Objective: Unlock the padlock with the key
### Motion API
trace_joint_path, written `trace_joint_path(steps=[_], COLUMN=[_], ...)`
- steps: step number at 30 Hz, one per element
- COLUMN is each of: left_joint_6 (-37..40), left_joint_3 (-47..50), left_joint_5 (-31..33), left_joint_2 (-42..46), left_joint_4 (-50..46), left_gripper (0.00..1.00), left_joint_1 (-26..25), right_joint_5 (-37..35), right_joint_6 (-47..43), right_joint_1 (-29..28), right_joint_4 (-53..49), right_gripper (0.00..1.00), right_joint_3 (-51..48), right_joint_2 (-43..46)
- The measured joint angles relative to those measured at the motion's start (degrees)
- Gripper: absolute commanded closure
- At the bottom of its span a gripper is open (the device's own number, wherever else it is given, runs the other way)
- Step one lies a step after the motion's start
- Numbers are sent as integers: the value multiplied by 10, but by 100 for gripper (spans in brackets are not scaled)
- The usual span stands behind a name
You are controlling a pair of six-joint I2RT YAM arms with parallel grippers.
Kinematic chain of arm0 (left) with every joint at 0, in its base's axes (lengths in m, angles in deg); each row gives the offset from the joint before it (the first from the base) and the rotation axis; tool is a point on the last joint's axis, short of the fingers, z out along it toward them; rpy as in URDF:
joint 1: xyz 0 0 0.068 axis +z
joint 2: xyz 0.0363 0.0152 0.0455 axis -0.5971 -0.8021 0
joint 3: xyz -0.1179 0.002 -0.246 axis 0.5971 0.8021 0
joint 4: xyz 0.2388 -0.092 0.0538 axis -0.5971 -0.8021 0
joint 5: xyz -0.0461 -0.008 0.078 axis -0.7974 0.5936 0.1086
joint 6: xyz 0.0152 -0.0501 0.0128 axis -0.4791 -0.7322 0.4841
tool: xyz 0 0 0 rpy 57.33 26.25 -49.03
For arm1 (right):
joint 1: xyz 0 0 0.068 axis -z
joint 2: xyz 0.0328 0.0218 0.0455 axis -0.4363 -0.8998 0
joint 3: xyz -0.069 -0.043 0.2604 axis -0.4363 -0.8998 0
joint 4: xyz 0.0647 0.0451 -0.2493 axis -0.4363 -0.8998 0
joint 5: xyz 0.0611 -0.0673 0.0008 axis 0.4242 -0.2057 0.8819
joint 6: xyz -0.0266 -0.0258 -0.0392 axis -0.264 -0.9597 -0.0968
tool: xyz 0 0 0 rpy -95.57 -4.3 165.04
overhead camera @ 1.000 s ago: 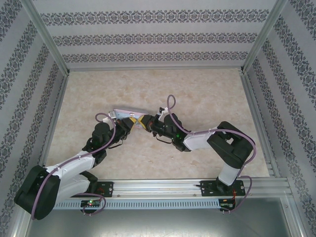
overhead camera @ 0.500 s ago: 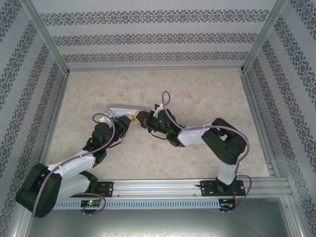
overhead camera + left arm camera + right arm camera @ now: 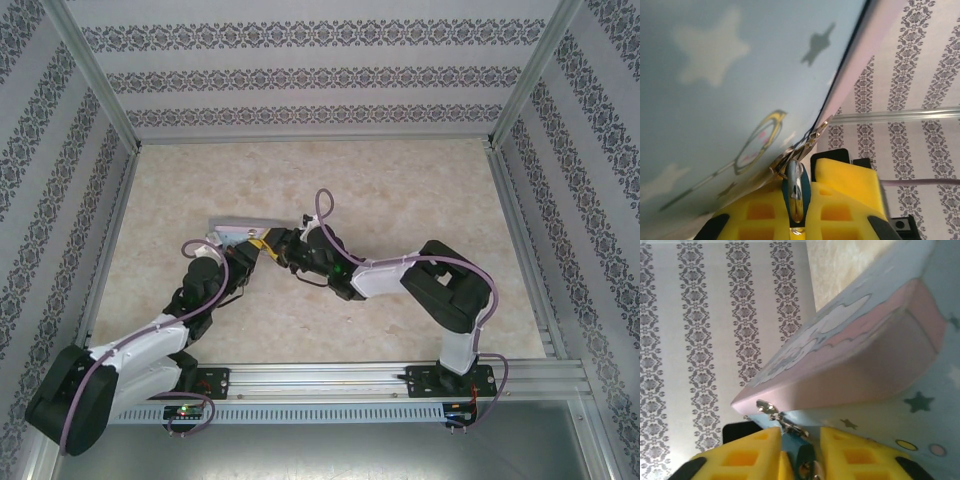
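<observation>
Padlock [image 3: 794,192]: teal body, bright shackle at the hasp [image 3: 807,142] of a pale-blue starred tin [image 3: 715,90]; bottom centre of the left wrist view. Left gripper [image 3: 796,215] clamped on the padlock; right gripper [image 3: 800,452] with fingers parted either side of it. Surface: beige marbled table [image 3: 420,190], tin left of centre. Room: patterned wallpaper walls [image 3: 300,80]. Tin lid closed, contents hidden

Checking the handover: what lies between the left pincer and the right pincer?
The blue-teal padlock, hooked on the pale-blue tin box's silver hasp, as the left wrist view shows.
</observation>
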Motion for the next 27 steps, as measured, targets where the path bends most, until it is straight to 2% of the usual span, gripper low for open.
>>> trace_joint_path(steps=[3,8,17,21,27], left_joint_6=[1,4,26,34,42], left_joint_3=[14,24,22,7,-20], left_joint_5=[-16,-44,-82,-97,-122], left_joint_2=[38,61,13,-21,-58], left_joint_4=[-19,-36,-31,-23,-16], left_gripper=[100,100,100,100,100], left_joint_1=[-6,-9,-8,-8,-7], right_joint_5=[-3,-4,12,38,51], right_joint_6=[-12,-27,-84,-175,-378], right_joint_1=[-10,-11,13,32,45], right_joint_4=[-4,-28,-145,-254,-430], right_gripper=[52,44,42,43,46], right_joint_3=[-19,-65,-130,-110,-10], right_joint_2=[27,85,196,235,250])
